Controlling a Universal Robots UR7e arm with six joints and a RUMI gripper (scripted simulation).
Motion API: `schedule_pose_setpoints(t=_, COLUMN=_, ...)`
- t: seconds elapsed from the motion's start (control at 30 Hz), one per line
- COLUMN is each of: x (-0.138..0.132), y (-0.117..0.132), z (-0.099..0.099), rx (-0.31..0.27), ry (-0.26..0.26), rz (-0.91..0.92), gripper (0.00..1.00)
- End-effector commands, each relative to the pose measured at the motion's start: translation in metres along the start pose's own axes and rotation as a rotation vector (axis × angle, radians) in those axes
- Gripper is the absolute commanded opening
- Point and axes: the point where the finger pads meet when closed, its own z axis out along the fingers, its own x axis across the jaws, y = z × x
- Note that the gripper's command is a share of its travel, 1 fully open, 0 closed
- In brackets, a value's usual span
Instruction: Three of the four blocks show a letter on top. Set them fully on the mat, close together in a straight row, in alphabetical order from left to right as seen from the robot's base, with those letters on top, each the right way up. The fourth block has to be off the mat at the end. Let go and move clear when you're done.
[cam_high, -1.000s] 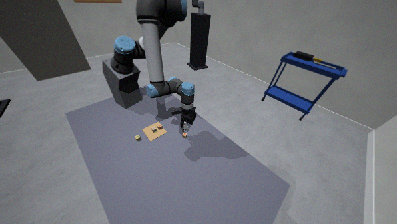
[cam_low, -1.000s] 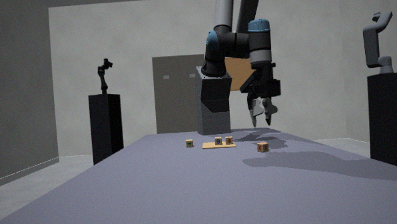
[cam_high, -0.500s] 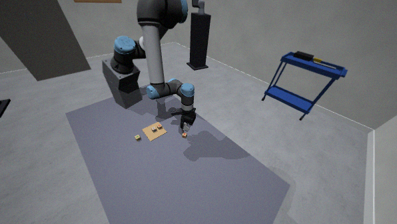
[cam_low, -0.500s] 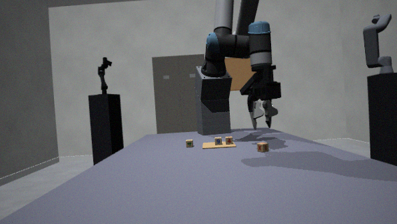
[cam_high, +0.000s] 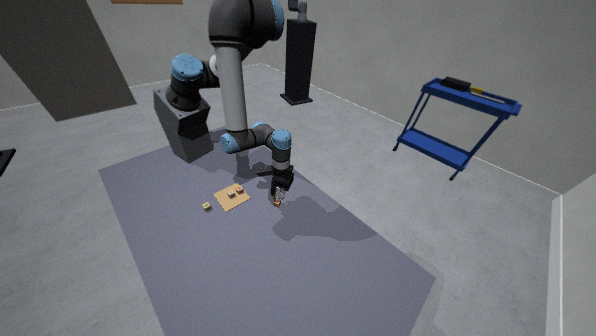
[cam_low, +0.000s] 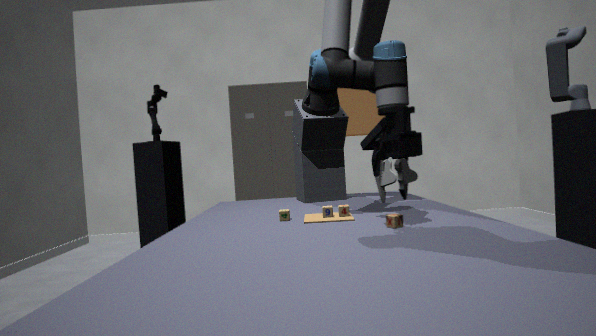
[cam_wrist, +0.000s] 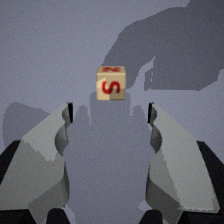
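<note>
The gripper (cam_high: 278, 196) (cam_low: 394, 199) (cam_wrist: 110, 112) is open and empty, above and slightly to one side of a wooden block (cam_high: 277, 203) (cam_low: 394, 221) (cam_wrist: 111, 86). That block stands off the mat; in the wrist view it shows a red S lying sideways, with another red mark on an adjoining face. The tan mat (cam_high: 225, 204) (cam_low: 315, 219) carries two blocks close together: one (cam_high: 231, 194) (cam_low: 327, 212) with a blue 9 on its side, one (cam_high: 240, 189) (cam_low: 343, 210) with a red 4 on its side. A green-marked block (cam_high: 206, 205) (cam_low: 284, 215) stands off the mat, opposite the S block. Top letters on these three are unreadable.
The blocks and mat are on a large purple-grey surface (cam_high: 210, 270) (cam_low: 280, 280). The robot's base pedestal (cam_high: 185, 135) (cam_low: 322, 175) stands behind the mat. A blue trolley (cam_high: 435, 145) and a dark pedestal (cam_high: 300, 60) stand farther away, beyond the surface.
</note>
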Motion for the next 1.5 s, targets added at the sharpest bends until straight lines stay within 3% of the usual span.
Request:
schedule_pose_setpoints(t=0.0, x=0.0, y=0.002, z=0.009, rx=-0.003, ry=-0.001, rz=-0.001, gripper=0.4)
schedule_pose_setpoints(t=0.57, x=0.0, y=0.002, z=0.023, rx=-0.003, ry=-0.001, rz=-0.001, gripper=0.4)
schedule_pose_setpoints(t=1.47, x=0.0, y=0.001, z=0.024, rx=-0.002, ry=-0.001, rz=-0.001, gripper=0.4)
